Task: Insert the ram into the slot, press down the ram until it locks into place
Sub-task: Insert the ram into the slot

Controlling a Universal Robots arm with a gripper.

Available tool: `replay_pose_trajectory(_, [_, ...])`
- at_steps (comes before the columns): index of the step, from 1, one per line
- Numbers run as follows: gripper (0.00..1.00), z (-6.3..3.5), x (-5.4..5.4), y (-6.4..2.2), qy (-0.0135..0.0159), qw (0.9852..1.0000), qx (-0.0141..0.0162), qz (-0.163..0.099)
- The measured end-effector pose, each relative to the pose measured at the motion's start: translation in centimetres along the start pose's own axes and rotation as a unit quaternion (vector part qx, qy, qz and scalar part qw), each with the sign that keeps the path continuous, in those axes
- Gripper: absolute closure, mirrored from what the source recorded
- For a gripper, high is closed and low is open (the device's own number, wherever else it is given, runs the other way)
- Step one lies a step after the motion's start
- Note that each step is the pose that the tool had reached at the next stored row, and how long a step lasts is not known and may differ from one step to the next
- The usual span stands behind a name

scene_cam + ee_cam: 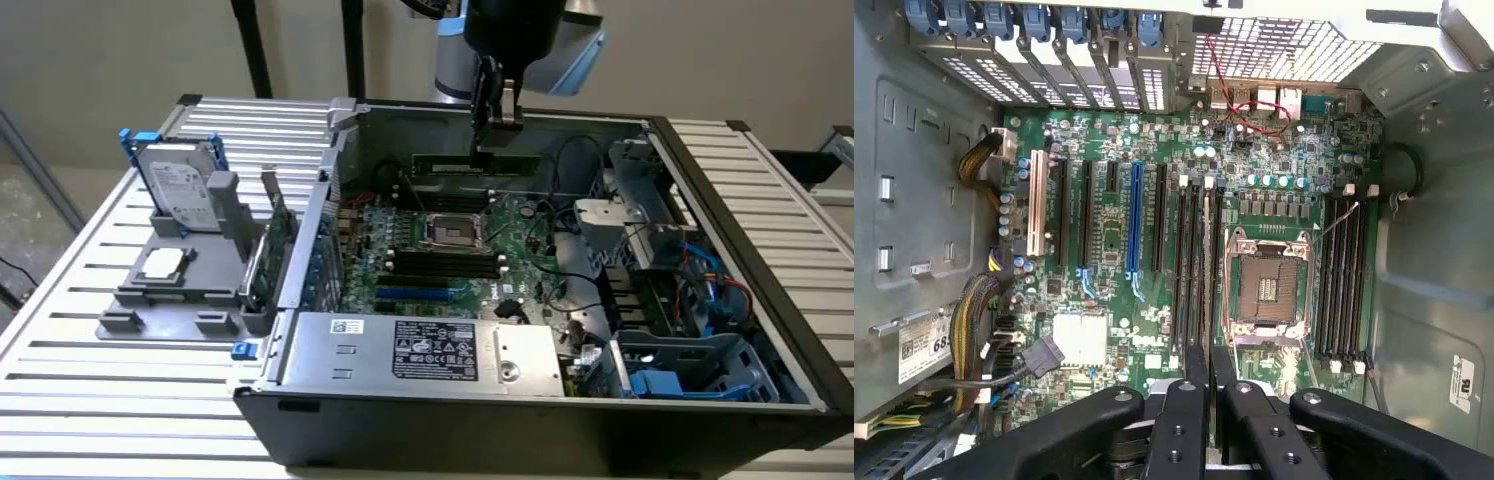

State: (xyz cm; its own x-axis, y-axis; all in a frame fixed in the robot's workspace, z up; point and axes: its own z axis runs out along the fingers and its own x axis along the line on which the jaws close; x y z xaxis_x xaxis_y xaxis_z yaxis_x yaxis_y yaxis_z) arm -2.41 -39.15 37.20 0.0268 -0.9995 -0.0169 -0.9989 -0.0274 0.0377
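Observation:
In the exterior view my gripper (491,140) hangs over the far side of the open computer case (307,250), shut on the ram (454,163). The ram is a thin green stick held level, a little above the motherboard (441,250). In the wrist view the black fingers (1179,420) close on the ram's narrow edge (1209,385), and my gripper (1209,365) looks down on the board. Black memory slots (1194,260) lie on one side of the CPU socket (1266,285). More slots (1344,280) lie on the other side. All the slots are empty.
A grey holder (174,285) with a hard drive (180,190) and a broad green expansion card (276,255) stands at the exterior view's left. The power supply (414,350) fills the case's near side. Drive cages and cables (667,290) crowd the right. Cable bundles (984,320) run along the board's edge.

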Motion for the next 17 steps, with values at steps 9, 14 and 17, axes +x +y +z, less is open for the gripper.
replay_pose_trajectory(9, [0.87,0.27,0.0,0.14,0.0010,1.0000,-0.0009,0.004])
replay_pose_trajectory(14, [0.87,0.79,-0.1,0.29,0.0044,0.9997,-0.0033,0.024])
replay_pose_trajectory(17, [0.87,1.09,-0.1,0.40,0.0056,0.9994,-0.0052,0.033])
